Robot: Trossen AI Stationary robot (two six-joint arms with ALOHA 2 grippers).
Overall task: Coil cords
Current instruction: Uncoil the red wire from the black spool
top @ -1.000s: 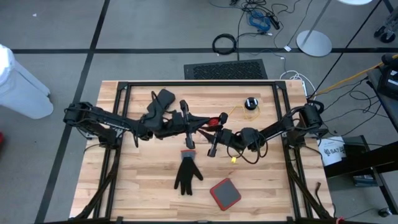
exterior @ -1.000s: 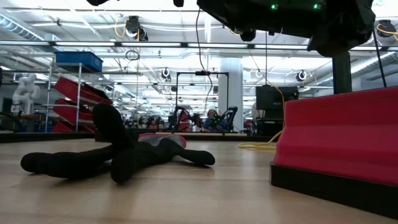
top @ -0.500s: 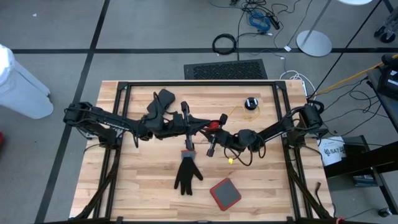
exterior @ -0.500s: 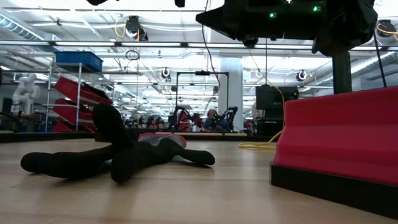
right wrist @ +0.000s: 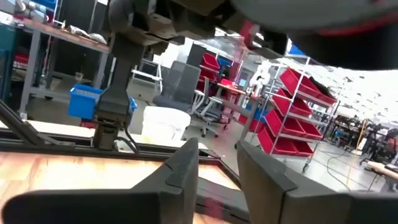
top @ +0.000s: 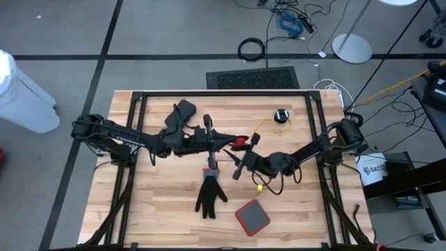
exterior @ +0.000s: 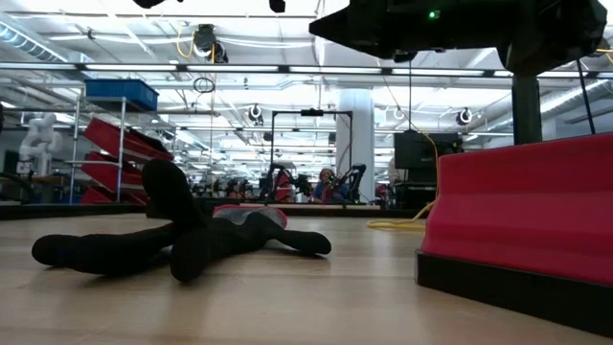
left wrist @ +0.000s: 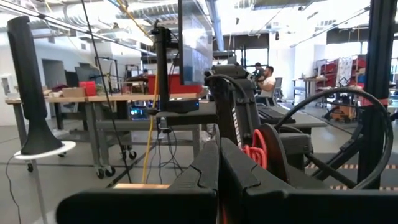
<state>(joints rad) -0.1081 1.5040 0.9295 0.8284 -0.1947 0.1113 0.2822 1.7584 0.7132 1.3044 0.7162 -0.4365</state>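
Fingers (left wrist: 205,177) of my left gripper (top: 228,141) are pressed flat together along their length. Whether anything thin is caught between them cannot be made out. This gripper sits over the middle of the wooden table (top: 160,209), toward the far half, at the end of my left arm, which reaches in from the left edge. Just past its tip lies a small red piece (top: 240,141). My left wrist view shows it as a red round part (left wrist: 260,149) close beyond the fingers.

Fingers (right wrist: 183,168) of my right gripper (top: 238,169) stand spread, with a clear gap between them and nothing showing in that gap. This gripper is raised above the table centre, just nearer than the left one and close beside it. My right arm stretches to it from the right edge.

The cords: one thin yellow cord (top: 259,126) runs from a small black round puck (top: 281,116), which rests on the far right part of the table, toward the red piece between my two grippers. A short yellow end (top: 259,187) shows beneath my right forearm, near the gripper. In the low view, yellow cord (exterior: 393,225) lies along the far table surface.

Outward from these, a black glove (top: 209,196) lies flat on the near half of the table, its cuff toward the grippers. A dark grey square pad (top: 252,217) with a red rim lies near it, closer to the front edge. A dark block toward the far side is part of my left arm, raised above the table.
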